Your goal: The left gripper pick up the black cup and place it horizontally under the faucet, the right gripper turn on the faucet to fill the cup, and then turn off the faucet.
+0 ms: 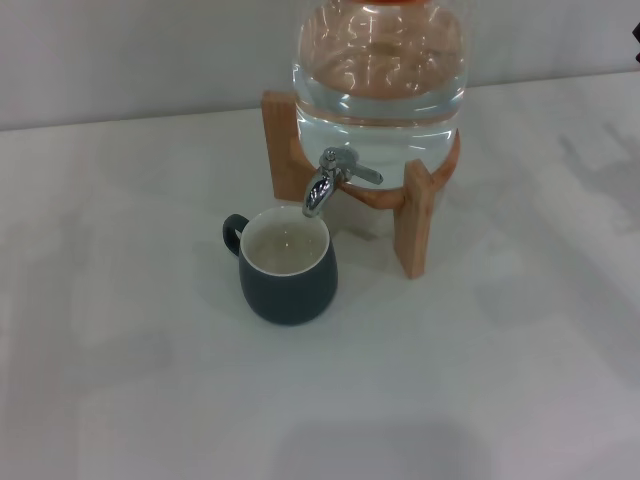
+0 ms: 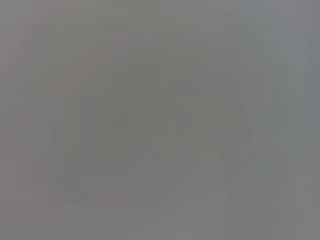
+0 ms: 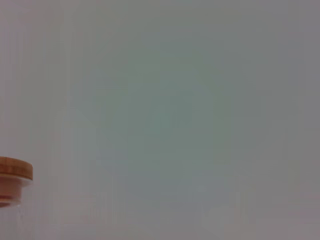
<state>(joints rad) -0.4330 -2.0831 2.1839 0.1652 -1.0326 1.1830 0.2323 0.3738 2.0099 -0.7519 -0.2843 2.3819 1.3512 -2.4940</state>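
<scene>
The black cup (image 1: 288, 275) stands upright on the white table in the head view, its loop handle pointing to the left and back. Its cream inside faces up, directly below the spout of the chrome faucet (image 1: 330, 182). The faucet's lever sticks out to the right, and I see no stream leaving the spout. Whether the cup holds water I cannot tell for sure. Neither the left gripper nor the right gripper appears in any view. The left wrist view shows only a blank grey surface.
The faucet is fitted to a clear glass jar (image 1: 380, 80) holding water, which rests on a wooden stand (image 1: 415, 220) at the back centre. The right wrist view catches a wooden lid (image 3: 15, 170) at its edge. A small dark shape (image 1: 636, 36) touches the head view's right border.
</scene>
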